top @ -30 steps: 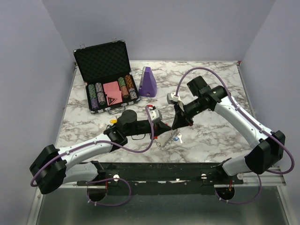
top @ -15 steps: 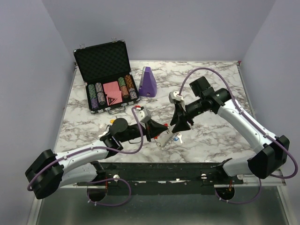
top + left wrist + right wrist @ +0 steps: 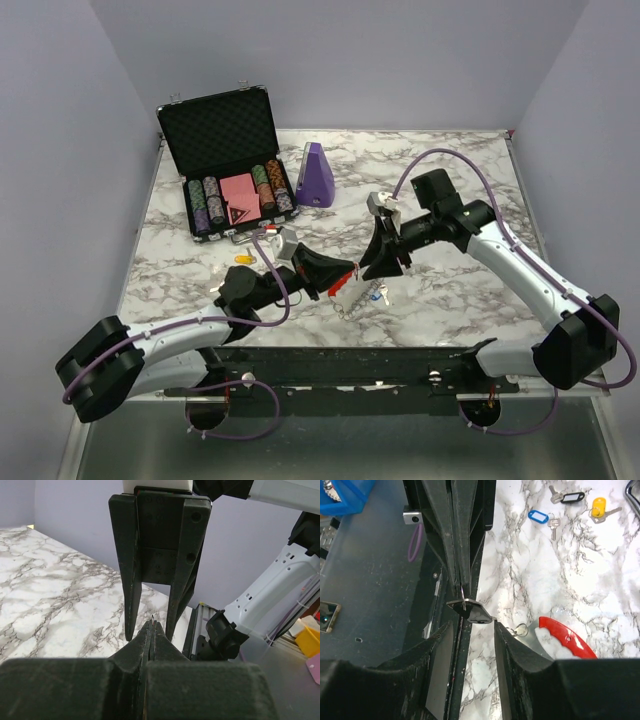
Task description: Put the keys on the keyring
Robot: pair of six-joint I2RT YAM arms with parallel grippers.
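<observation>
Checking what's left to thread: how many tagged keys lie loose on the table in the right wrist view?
3: a blue-tagged key, a black-tagged key and a yellow-tagged key, close together at top right. Others may be hidden.

surface: marble table | on it: open black chip case, purple wedge, tagged keys

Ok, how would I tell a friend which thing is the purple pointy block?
Find the open black case of poker chips in the far left corner of the marbled white table. Just right of it stands a tall purple wedge-shaped block. It alone tapers to a narrow top.
</observation>
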